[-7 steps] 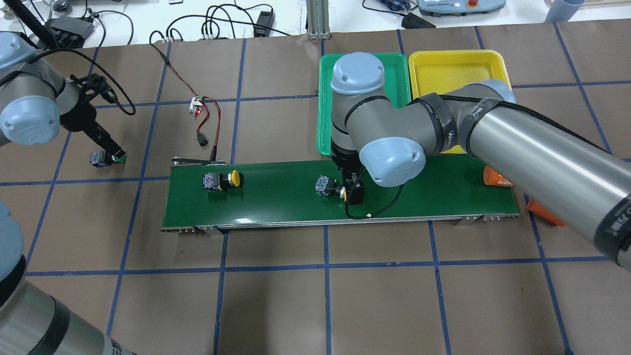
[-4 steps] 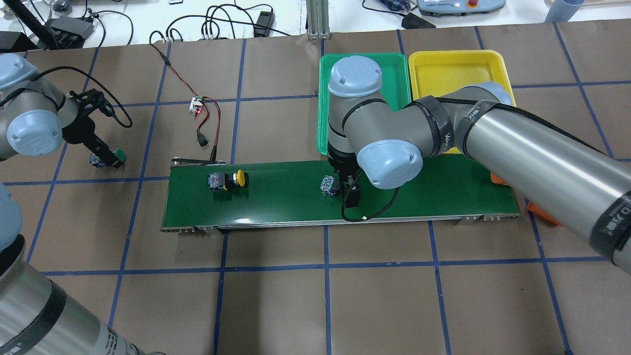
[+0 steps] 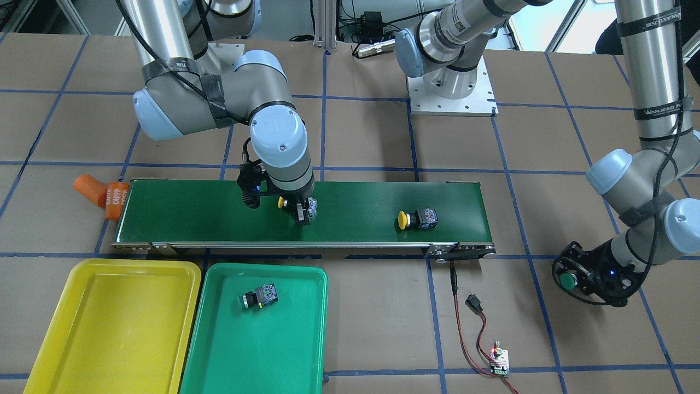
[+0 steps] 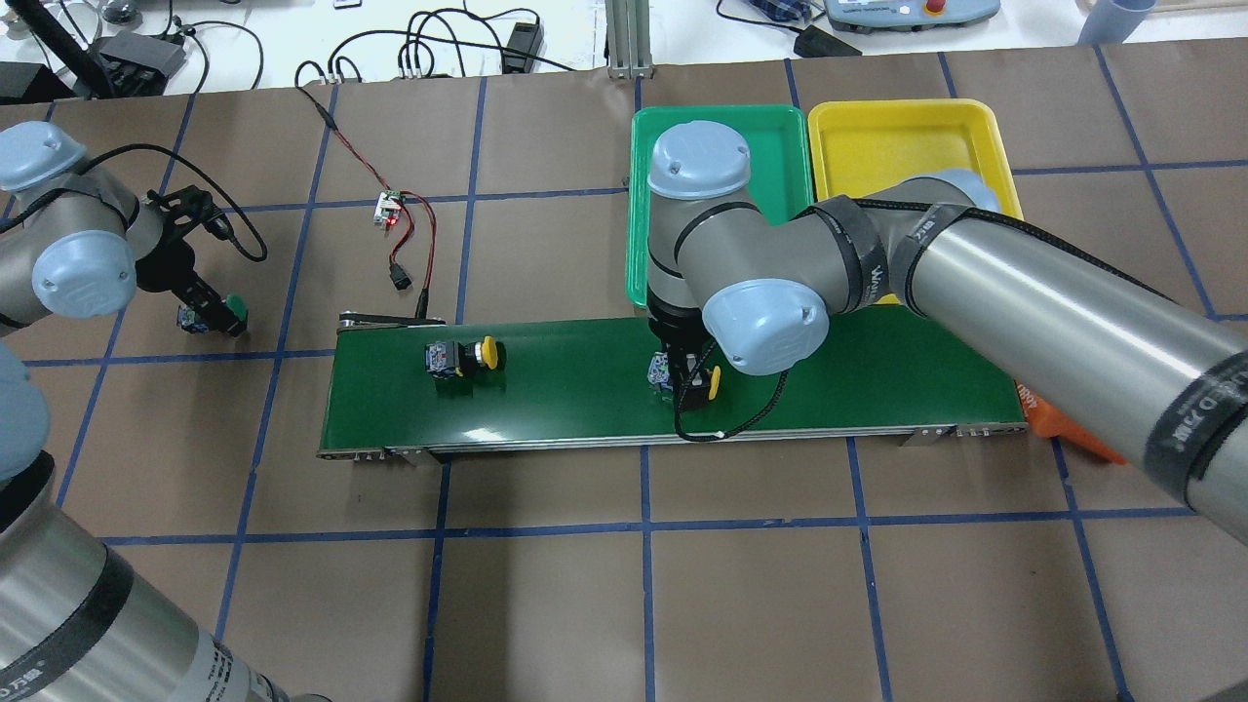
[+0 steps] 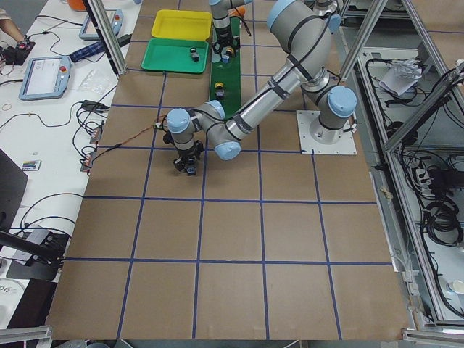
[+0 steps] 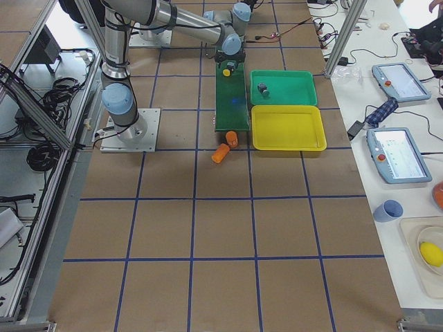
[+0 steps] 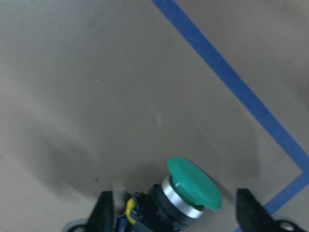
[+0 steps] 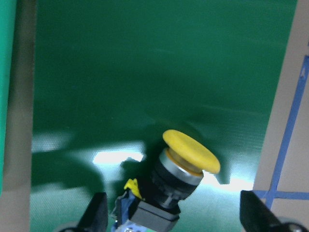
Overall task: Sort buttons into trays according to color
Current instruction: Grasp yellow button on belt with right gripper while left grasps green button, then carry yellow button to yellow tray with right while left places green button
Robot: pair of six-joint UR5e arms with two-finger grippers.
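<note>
Over the middle of the belt (image 4: pixel 565 390), the right gripper (image 8: pixel 174 203) hangs with fingers spread on either side of a yellow button (image 8: pixel 190 157) lying on the belt, and a second yellow button (image 4: pixel 463 358) lies near the belt's left end. Off the belt to the left, the left gripper (image 7: pixel 176 208) straddles a green button (image 7: pixel 193 186) on the table (image 7: pixel 96 72), fingers likewise apart. Beyond the belt's far edge, another green button (image 3: pixel 258 297) lies in the green tray (image 3: pixel 246 355), just left of the yellow tray (image 3: pixel 109 328).

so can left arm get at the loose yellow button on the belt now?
Probably not yet: left gripper straddles a green button off the belt's end. Otherwise the way looks free; the yellow button lies uncovered near that end.
</note>
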